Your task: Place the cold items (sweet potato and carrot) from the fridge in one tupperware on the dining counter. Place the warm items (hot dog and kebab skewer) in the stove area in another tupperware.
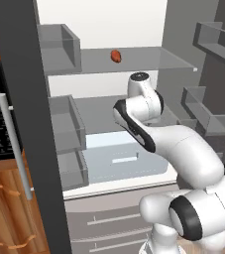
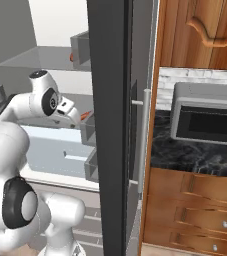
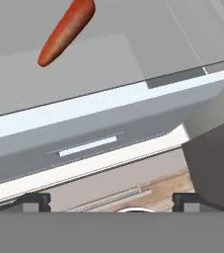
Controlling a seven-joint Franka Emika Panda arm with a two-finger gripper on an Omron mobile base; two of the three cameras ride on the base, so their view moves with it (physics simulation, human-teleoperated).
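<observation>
An orange carrot (image 3: 66, 32) lies on the grey middle shelf of the open fridge, above the pale drawer; its tip also peeks out as the carrot (image 2: 86, 115) just past my hand. My gripper (image 3: 112, 201) is open with nothing between its fingertips (image 3: 37, 200), and it hangs a short way back from the carrot. A reddish-brown sweet potato (image 1: 116, 55) rests on the glass shelf above, higher than my wrist. The tupperware, hot dog and kebab skewer are out of view.
A pale crisper drawer (image 1: 124, 161) with a slot handle sits under the middle shelf. Clear bins (image 1: 67, 129) line the fridge's left side and the door's bins (image 1: 208, 116) stand to the right. The dark fridge wall (image 2: 110, 125) separates me from the microwave (image 2: 210, 117).
</observation>
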